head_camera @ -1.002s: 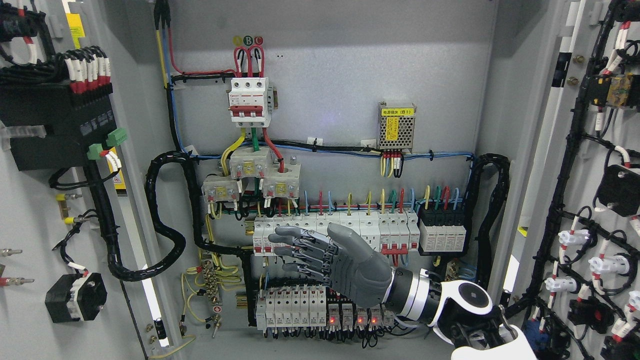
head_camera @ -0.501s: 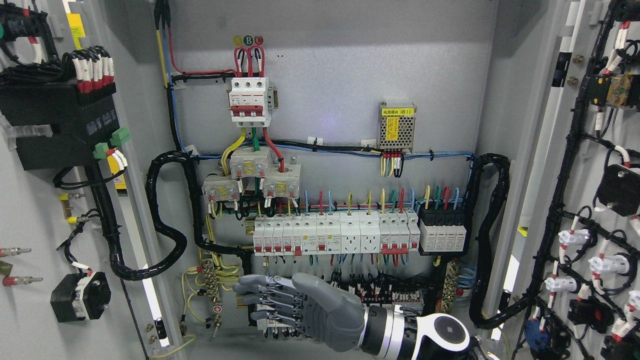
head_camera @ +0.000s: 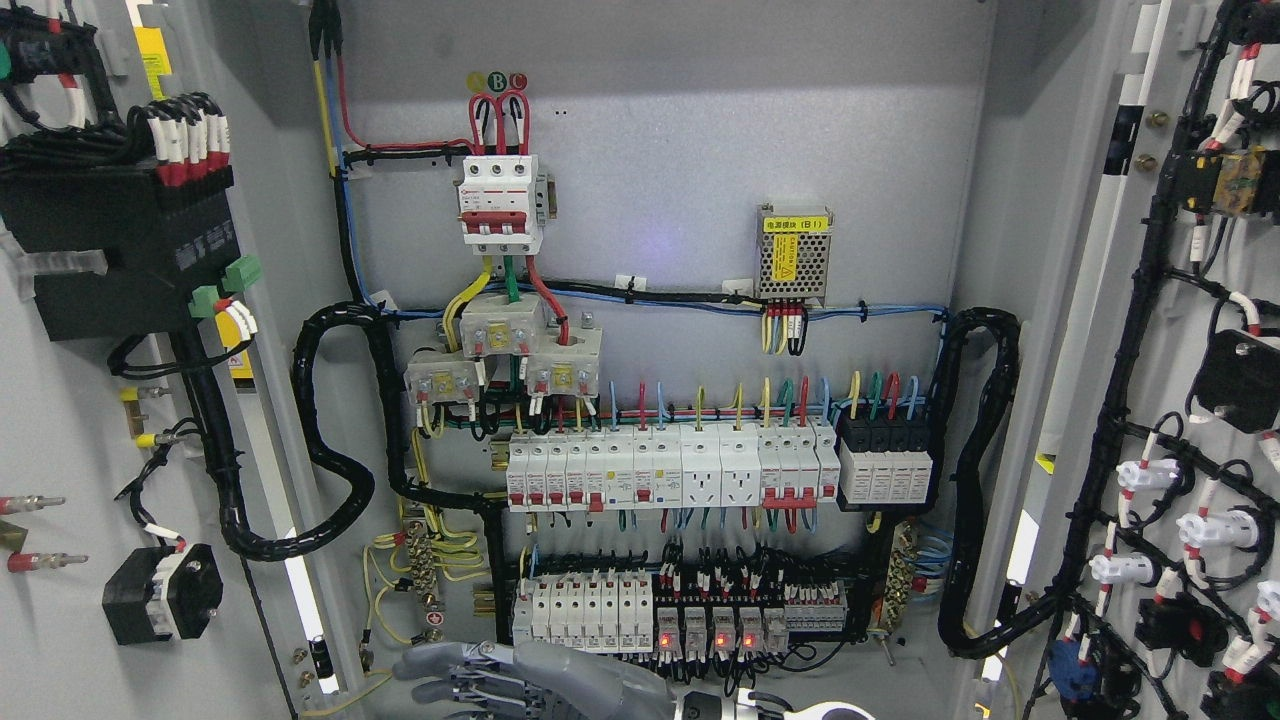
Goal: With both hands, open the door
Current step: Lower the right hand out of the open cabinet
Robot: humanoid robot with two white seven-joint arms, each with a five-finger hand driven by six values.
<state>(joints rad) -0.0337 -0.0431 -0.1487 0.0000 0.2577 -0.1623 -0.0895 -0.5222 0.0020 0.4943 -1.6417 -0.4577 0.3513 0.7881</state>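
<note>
Both doors swung wide: left door [head_camera: 70, 400] far left, right door [head_camera: 1180, 400] far right, so we see the breakers [head_camera: 660, 470] inside. Our right hand [head_camera: 510, 678] sits low at the bottom edge (fingers spread, holding nothing), clear of the wiring. Left hand out of view.

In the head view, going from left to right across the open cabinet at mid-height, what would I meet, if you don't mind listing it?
Black box on the left door → looped black conduit → row of white circuit breakers → black terminal modules → black conduit by the right wall → wired right door.
</note>
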